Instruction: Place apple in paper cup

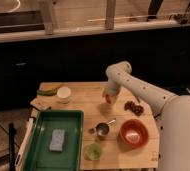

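Note:
The apple (108, 100) is a small orange-red fruit just above the wooden table (88, 107), right of the middle. My gripper (108, 96) reaches down from the white arm (138, 87) and holds the apple between its fingers, hiding most of it. Only the apple's lower edge shows under the gripper. The paper cup (64, 93) is short and white and stands upright at the table's back left, well to the left of the gripper.
Dark red grapes (133, 106) lie just right of the apple. A red bowl (133, 132), a metal measuring cup (102, 130) and a translucent green cup (93, 151) stand nearer the front. A green tray (58, 115) holding a blue sponge (57, 140) fills the front left.

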You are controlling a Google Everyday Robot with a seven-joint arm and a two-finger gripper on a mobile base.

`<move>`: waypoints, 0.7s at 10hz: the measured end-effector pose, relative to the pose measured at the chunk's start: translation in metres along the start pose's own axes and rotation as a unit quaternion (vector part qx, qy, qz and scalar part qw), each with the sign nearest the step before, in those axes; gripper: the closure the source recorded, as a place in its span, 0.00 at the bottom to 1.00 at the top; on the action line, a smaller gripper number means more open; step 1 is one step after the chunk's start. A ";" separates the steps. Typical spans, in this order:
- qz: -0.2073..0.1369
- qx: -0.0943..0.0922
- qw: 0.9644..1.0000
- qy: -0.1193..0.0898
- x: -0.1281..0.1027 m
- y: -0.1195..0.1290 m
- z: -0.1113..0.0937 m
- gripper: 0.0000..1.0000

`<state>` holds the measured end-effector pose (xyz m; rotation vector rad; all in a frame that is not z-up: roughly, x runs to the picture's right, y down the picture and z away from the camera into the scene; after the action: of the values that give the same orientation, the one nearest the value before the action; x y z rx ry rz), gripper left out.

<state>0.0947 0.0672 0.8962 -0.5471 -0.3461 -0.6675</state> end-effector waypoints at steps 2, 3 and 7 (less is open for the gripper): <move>-0.015 0.000 1.000 0.004 -0.016 -0.017 -0.005 0.74; -0.020 -0.002 1.000 0.006 -0.021 -0.021 -0.009 0.74; -0.044 -0.006 0.999 0.014 -0.043 -0.041 -0.013 0.80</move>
<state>0.0373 0.0535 0.8803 -0.5355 -0.3405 -0.7615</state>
